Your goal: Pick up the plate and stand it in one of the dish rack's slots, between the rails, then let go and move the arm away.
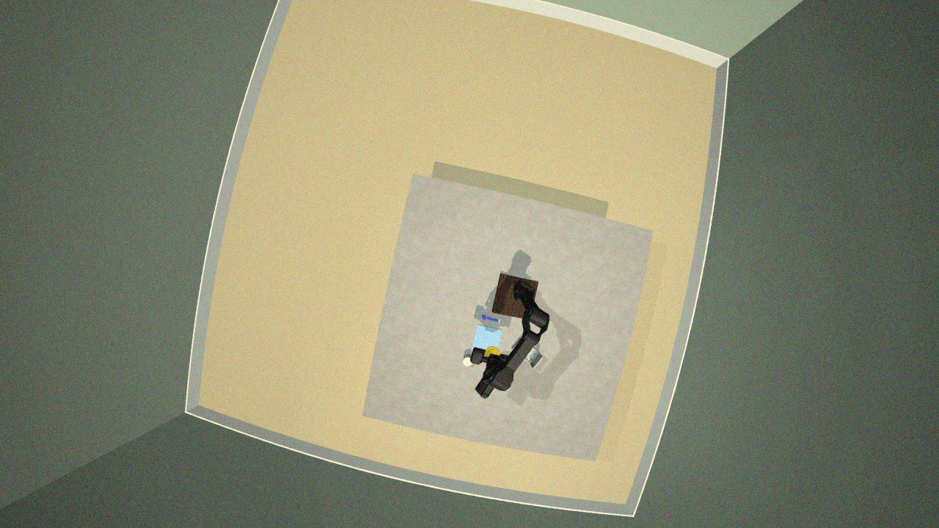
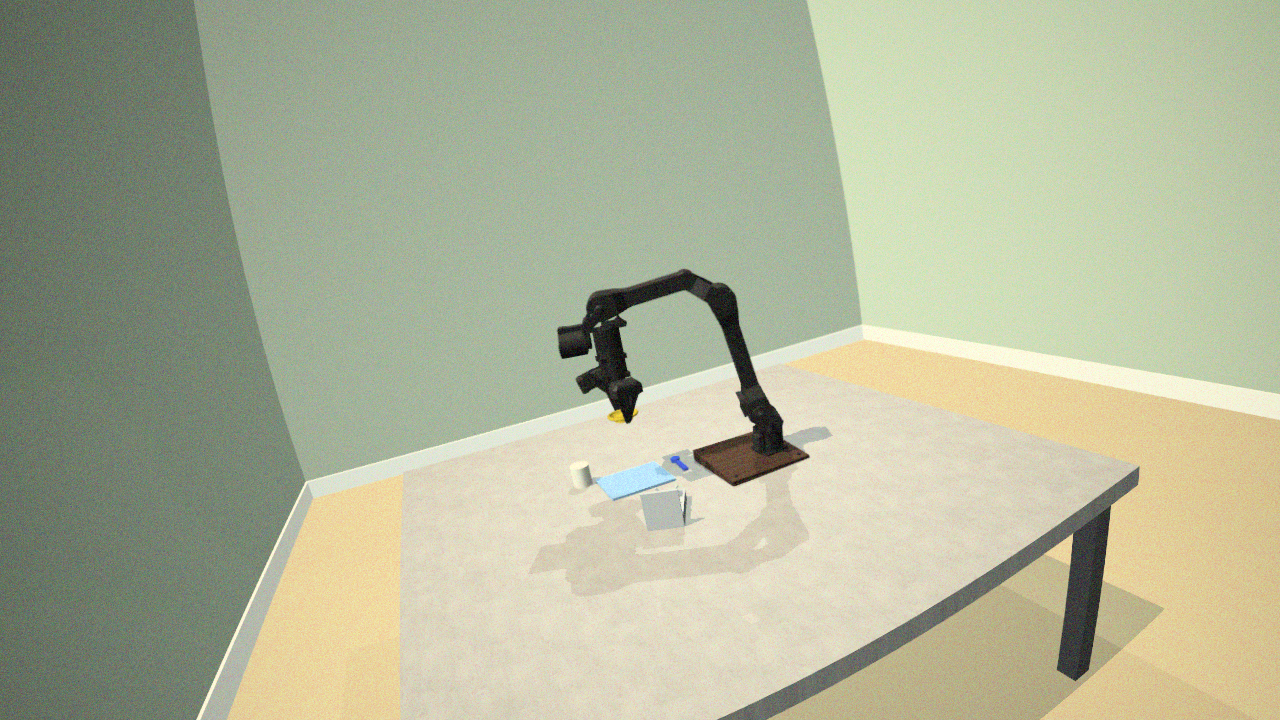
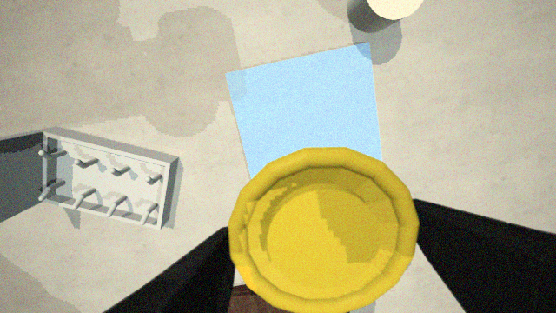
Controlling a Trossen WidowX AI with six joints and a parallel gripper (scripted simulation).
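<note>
Presumably for lifting clear of the desk (image 1: 426, 262) (image 2: 501, 555) (image 3: 478, 109), the claw (image 1: 494, 358) (image 2: 629, 419) (image 3: 318, 223) clamps the yellow plate (image 1: 491, 352) (image 2: 617, 417) (image 3: 323, 235) across opposite rims, keeping it roughly flat.

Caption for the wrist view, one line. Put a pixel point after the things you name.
Yellow plate (image 1: 491, 352) (image 2: 617, 416) (image 3: 332, 226) gripped rim to rim, with dish rack (image 3: 167, 196) (image 1: 536, 357) (image 2: 663, 510) and light-blue mat (image 3: 308, 109) (image 1: 486, 336) (image 2: 633, 481) below.

white cylinder (image 1: 466, 361) (image 2: 580, 474) (image 3: 384, 13) cut off by wrist view's top edge, dish rack (image 1: 535, 357) (image 2: 663, 510) (image 3: 109, 153) partly hidden under arm from above
</note>
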